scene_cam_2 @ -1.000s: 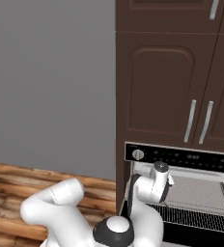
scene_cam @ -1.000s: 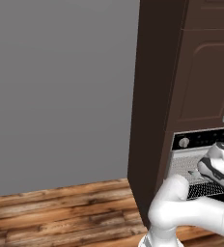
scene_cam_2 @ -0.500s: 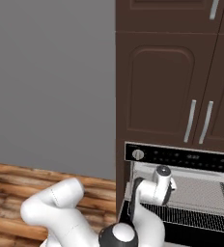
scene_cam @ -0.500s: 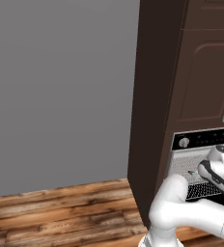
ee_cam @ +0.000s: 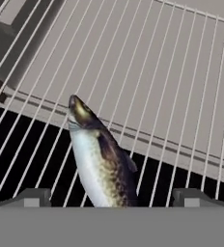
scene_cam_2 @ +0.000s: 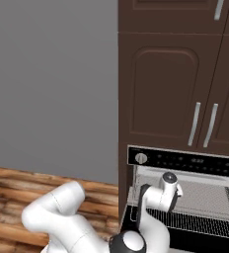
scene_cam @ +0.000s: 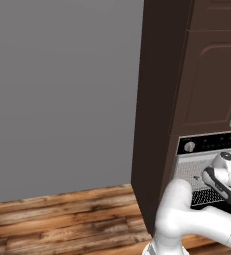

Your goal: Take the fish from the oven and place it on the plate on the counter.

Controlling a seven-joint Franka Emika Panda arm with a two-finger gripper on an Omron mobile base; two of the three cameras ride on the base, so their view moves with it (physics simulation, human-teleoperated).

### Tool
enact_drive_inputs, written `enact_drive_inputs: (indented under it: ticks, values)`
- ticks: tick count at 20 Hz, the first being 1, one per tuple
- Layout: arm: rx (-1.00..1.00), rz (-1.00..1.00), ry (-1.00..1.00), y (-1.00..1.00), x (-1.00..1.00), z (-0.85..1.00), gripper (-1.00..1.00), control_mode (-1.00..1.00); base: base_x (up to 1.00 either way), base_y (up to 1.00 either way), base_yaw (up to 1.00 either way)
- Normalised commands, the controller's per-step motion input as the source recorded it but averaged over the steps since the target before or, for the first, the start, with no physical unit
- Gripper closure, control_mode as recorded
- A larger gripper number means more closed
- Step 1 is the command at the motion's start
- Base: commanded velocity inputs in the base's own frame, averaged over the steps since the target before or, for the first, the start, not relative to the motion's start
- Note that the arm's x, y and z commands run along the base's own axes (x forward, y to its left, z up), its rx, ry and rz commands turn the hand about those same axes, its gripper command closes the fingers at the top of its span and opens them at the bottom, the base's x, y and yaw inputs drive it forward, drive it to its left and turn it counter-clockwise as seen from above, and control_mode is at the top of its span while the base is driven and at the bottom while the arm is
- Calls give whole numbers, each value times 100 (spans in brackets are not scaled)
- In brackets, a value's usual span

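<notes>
The fish (ee_cam: pixel 100 161), slim with a dark back and pale belly, lies on the wire rack (ee_cam: pixel 181 87) of the oven (scene_cam_2: pixel 185 160), head pointing away from me. My gripper (ee_cam: pixel 115 197) is open just above it, one dark fingertip (ee_cam: pixel 34 196) on each side of its tail half, touching nothing. In the base views my white arm (scene_cam_2: pixel 158 197) reaches into the open oven cavity below the black control panel (scene_cam: pixel 212 144). The plate and the counter are out of view.
Dark brown cabinetry (scene_cam_2: pixel 166 89) with silver handles (scene_cam_2: pixel 194 123) rises above the oven. A grey wall (scene_cam: pixel 62 89) and wooden floor (scene_cam: pixel 53 219) lie to the left. The lowered oven door (scene_cam_2: pixel 195 222) juts out under my arm.
My hand has sunk slightly lower and deeper into the oven toward the rack. The jaws have stayed open.
</notes>
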Motion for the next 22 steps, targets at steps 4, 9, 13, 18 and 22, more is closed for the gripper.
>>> enact_drive_inputs:
  ticks: [4,9,13,18,22]
  values:
    - [0,-2,0,-19,40,-1,-100,-100,0,0,0]
    - [1,-2,1,-27,26,-12,-100,-100,0,0,0]
    - [5,0,4,-19,0,-21,-100,-100,0,0,0]
    - [3,0,6,-11,0,-25,-100,-100,0,0,0]
    - [2,0,2,-3,0,-40,-100,-100,0,0,0]
